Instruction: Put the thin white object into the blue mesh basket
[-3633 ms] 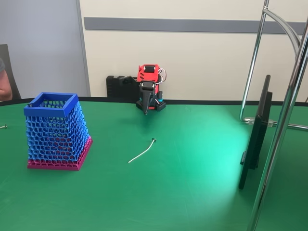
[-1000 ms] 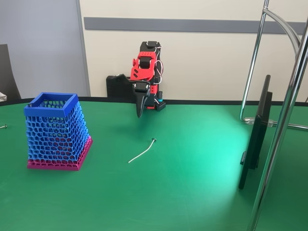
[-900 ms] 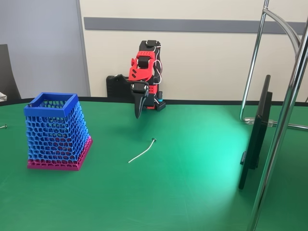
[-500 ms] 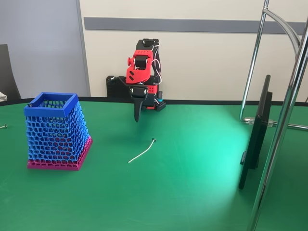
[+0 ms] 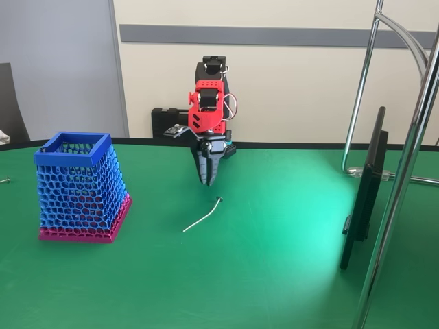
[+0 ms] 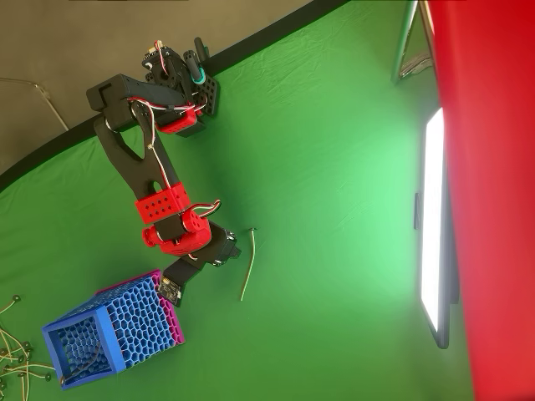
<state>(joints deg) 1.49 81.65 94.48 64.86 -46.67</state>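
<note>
The thin white object (image 5: 203, 215) lies flat on the green table near its middle, a curved strip with its small dark head at the far end; from above it is the pale strip (image 6: 247, 263). My gripper (image 5: 207, 181) hangs point-down just behind the strip's head, above the cloth, its jaws slightly open with nothing between them. Seen from above, the gripper (image 6: 229, 250) sits right beside the strip's upper half. The blue mesh basket (image 5: 75, 181) with its magenta base stands upright at the left, well apart from the strip; overhead it is at the lower left (image 6: 104, 342).
A flat screen (image 5: 364, 188) stands edge-on at the right, with chrome stand poles (image 5: 405, 171) in front of and behind it. A small metal bit (image 5: 5, 180) lies at the far left edge. Several small bits and wires (image 6: 12, 351) lie beyond the basket.
The arm has unfolded and reached forward from its base. The gripper came down and toward the camera, ending close behind the strip's head. Strip and basket have not moved.
</note>
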